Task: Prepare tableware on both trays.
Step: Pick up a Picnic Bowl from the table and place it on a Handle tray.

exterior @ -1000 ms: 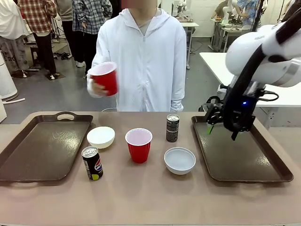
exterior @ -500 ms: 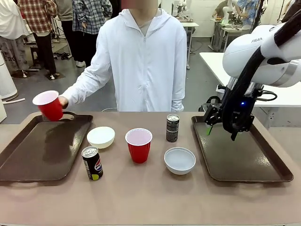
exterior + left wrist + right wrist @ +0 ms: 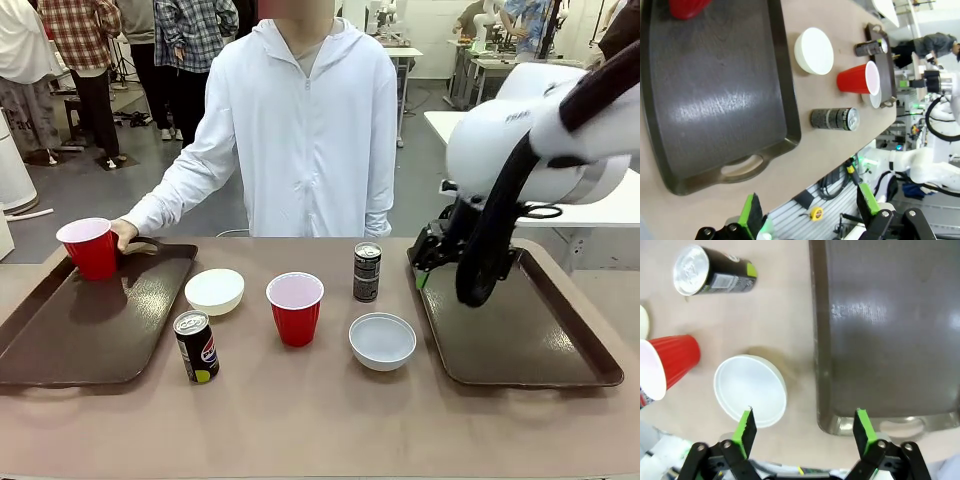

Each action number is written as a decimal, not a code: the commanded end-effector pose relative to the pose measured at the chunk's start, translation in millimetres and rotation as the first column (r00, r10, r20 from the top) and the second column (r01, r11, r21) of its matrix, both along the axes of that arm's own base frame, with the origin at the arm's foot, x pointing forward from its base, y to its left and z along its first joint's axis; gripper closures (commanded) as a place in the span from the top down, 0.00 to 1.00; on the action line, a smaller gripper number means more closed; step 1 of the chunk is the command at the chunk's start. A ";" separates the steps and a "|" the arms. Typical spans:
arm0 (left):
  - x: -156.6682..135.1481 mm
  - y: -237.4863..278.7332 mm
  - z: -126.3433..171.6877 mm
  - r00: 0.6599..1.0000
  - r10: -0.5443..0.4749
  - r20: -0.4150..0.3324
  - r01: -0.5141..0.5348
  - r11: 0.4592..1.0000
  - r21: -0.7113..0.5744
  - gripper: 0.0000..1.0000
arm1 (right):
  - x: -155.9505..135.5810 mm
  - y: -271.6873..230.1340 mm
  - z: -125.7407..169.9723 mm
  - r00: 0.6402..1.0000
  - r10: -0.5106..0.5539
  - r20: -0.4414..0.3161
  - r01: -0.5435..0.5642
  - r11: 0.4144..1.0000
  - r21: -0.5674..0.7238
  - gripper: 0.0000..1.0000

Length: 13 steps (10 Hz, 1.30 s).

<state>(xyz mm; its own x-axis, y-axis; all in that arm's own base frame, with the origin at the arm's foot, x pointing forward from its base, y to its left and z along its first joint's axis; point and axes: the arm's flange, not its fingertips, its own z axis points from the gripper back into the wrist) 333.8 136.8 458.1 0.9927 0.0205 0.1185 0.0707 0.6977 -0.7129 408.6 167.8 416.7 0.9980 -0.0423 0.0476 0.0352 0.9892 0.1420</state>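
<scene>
Your open room is on the table [image 3: 300,420] between the trays. There the left bowl [image 3: 214,291], near can [image 3: 196,346], middle cup [image 3: 295,308], far can [image 3: 367,272] and right bowl [image 3: 382,341] stand apart, none touching. The right bowl sits just beside the left rim of the right tray [image 3: 540,345].

Your right gripper [image 3: 805,427] hangs over that rim, fingers spread wide and holding nothing. One pad is over the bowl's edge, the other over the tray's handle end.

Your left gripper [image 3: 808,207] is spread wide too, with nothing in it. It sits off the table's near edge, by the handle of the left tray [image 3: 715,100].

A person's hand [image 3: 125,235] holds the second cup [image 3: 90,248] on that tray's far left corner.

From the front, the right arm [image 3: 500,150] hides most of its gripper. The left wrist view cuts the second cup off at the top.
</scene>
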 end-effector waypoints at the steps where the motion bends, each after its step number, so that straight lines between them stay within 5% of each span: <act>1: -0.2 0.7 0.9 1.000 0.005 0.002 -0.005 1.000 -0.012 1.00 | 0.7 19.6 -27.6 1.000 -0.023 0.020 0.024 0.997 -0.067 1.00; 5: -0.2 0.7 0.9 1.000 0.005 0.002 -0.005 1.000 -0.012 1.00 | 8.8 42.0 -49.0 1.000 0.012 0.028 -0.010 0.998 -0.060 1.00; 9: -0.2 0.7 0.9 1.000 0.005 0.002 -0.005 1.000 -0.012 1.00 | 2.8 62.5 -65.0 0.994 0.093 -0.063 -0.097 0.994 -0.056 1.00; 13: -0.2 0.7 0.9 1.000 0.005 0.002 -0.005 1.000 -0.012 1.00 | 5.5 61.5 -70.6 0.989 0.105 -0.105 -0.113 0.991 -0.072 0.62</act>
<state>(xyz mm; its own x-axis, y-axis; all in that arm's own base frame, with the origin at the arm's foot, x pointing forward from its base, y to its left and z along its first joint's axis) 333.7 136.9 458.1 0.9928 0.0208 0.1183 0.0704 0.6976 -0.7130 406.3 228.2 344.7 0.9970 0.0556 -0.0530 -0.0507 0.9947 0.0891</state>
